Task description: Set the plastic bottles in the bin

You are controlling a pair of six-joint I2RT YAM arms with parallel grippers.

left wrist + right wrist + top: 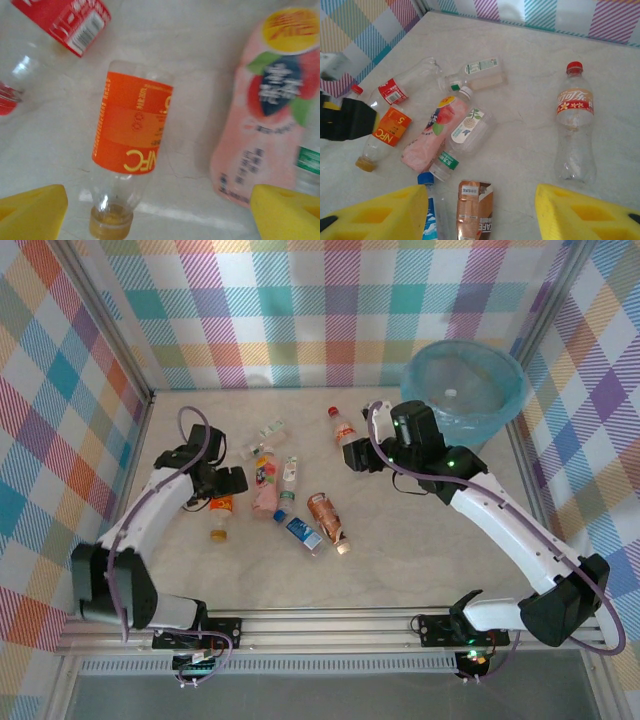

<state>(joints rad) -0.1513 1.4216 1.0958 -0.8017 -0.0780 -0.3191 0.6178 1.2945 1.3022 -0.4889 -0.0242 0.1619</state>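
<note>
Bottles (265, 498) lie scattered around the middle of the worktop (420, 550), well apart from the bin (505, 390) by its far right corner. Left claw (157, 212) hangs wide open over the orange-labelled bottle (132, 130), gripping nothing. Also right claw (480, 210) is wide open and empty.

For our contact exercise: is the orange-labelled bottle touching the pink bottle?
Apart. The left wrist view shows a strip of bare table between the orange-labelled bottle and the pink bottle.
</note>
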